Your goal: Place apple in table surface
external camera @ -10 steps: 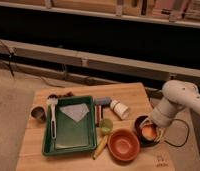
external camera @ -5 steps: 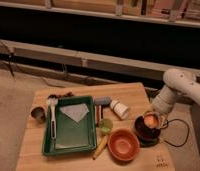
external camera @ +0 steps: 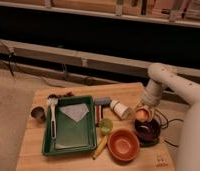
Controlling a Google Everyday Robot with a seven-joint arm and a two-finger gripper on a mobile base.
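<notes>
A dim room fills the upper half of the frame: a dark wall band crossed by a pale horizontal rail, with light shelving along the top edge and grey floor at the left. The tabletop, tan wood with plank grain, takes up the lower middle of the frame. On its left half lies a green tray holding a white folded cloth and a white-handled utensil. The white robot arm comes in from the right edge and bends down toward the tabletop's right side. An orange-red bowl sits at lower centre, with a dark round dish just to its right. The hand hangs above that dark dish, closed around the apple, which is held clear of the wood. A white cup lies on its side nearby, a small green cup stands beside the tray, a yellow fruit lies at the tray's lower right corner, and a metal cup stands at the left edge. No writing is readable.
</notes>
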